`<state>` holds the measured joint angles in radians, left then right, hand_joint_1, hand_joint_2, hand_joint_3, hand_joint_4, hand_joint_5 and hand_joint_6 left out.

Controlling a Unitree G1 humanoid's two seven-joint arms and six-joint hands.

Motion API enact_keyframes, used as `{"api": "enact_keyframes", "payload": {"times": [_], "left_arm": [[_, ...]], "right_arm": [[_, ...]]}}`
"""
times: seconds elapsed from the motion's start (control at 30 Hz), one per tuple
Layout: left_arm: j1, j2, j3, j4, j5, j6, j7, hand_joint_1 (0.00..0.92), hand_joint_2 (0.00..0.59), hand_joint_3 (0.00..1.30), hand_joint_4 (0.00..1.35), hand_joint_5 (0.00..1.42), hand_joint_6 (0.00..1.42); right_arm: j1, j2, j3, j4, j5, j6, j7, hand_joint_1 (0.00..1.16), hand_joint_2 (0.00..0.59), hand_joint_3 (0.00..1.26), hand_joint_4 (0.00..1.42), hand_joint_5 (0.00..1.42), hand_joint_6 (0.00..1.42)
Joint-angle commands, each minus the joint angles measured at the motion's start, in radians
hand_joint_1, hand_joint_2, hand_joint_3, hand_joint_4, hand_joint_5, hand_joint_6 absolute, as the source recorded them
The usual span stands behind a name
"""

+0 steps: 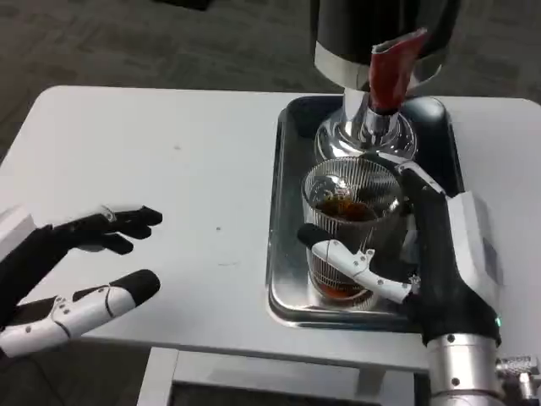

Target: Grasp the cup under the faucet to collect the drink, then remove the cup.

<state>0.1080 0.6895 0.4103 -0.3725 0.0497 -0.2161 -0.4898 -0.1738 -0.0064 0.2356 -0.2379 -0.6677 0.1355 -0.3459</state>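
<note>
Since the cup [345, 227] stands upright on the tray [283, 254] in the right half of the frame, directly below the faucet [390, 80], we see our right hand [423, 254] wrapped around it, fingers [351, 260] closed across its near side. The drink sits low in the ribbed glass. Our left hand [76, 271] waits at the lower left over the desk [169, 169], fingers spread and holding nothing, well apart from the cup. We judge the withdrawal belongs to the right hand, toward the frame's lower edge.
</note>
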Motion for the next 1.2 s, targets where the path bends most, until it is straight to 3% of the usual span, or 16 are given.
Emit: {"api": "enact_keyframes", "payload": {"times": [0.03, 0.23, 0.57, 1.2], "left_arm": [[0.000, 0.001, -0.004, 0.005, 0.001, -0.019, 0.008, 0.111, 0.157, 0.27, 0.27, 0.32, 0.28], [-0.024, 0.000, -0.018, 0.003, -0.001, -0.017, 0.006, 0.109, 0.154, 0.27, 0.27, 0.33, 0.28], [-0.087, -0.002, -0.071, -0.002, 0.004, -0.004, 0.004, 0.107, 0.152, 0.27, 0.27, 0.32, 0.28], [-0.160, -0.006, -0.149, -0.065, -0.004, 0.015, 0.001, 0.090, 0.150, 0.26, 0.26, 0.32, 0.28]], "right_arm": [[0.050, 0.009, -0.012, 0.008, 0.003, -0.005, -0.025, 0.83, 0.214, 0.62, 0.88, 1.08, 1.37], [0.077, 0.010, -0.036, -0.010, 0.022, -0.039, -0.040, 0.84, 0.196, 0.77, 1.00, 1.20, 1.42], [0.164, -0.010, -0.095, -0.131, 0.080, -0.080, -0.006, 0.86, 0.189, 0.93, 1.13, 1.35, 1.42], [0.293, -0.057, -0.215, -0.389, 0.197, -0.114, 0.124, 0.87, 0.193, 1.02, 1.22, 1.42, 1.42]]}}
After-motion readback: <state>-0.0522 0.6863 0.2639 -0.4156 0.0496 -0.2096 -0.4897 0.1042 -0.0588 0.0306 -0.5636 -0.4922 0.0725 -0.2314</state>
